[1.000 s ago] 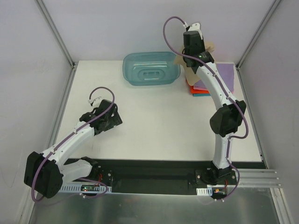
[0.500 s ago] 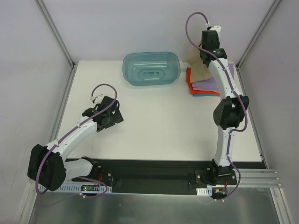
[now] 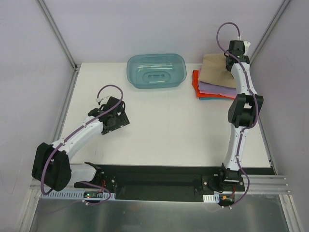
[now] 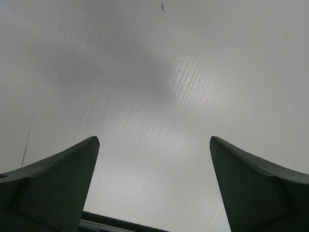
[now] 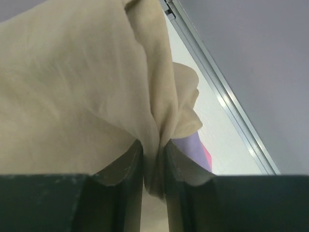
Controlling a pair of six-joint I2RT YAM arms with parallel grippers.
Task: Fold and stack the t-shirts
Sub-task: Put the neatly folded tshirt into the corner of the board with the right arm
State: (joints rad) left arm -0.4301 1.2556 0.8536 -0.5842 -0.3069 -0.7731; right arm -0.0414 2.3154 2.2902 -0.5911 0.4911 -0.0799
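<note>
- The right tool (image 5: 153, 149) is clamped on a gathered fold of the tan-beige cloth t-shirt (image 3: 214, 67). The cloth bunches into the narrow gap between the two fingers.
- That t-shirt sits at the far right corner of the white surface (image 3: 159, 130), draped over the pile of folded shirts and touching the lilac shirt (image 3: 218, 88) beneath it.
- Only the edges of the pile show: the lilac shirt, the orange-red shirt (image 3: 195, 81) and the teal shirt (image 3: 208, 98) at the bottom. A sliver of the pink shirt (image 5: 207, 162) shows in the right wrist view.
- Judged reason for the hold: a pinch on one bunched edge lets the arm lay the cloth over the pile. The placing looks well advanced, but the cloth is not yet let go.
- The left tool (image 4: 154, 141) has its fingers wide apart with nothing between them. It hangs over bare surface well apart from the pile, likely parked out of the way.
- The translucent teal plastic tub (image 3: 136, 77) stands at the far edge, near the pile and apart from both tools.
- Not verifiable: the right arm covers the t-shirt's right edge from above, and sleeves and fold lines cannot be made out. The cloth appears loosely folded, though the view is too poor to confirm.
</note>
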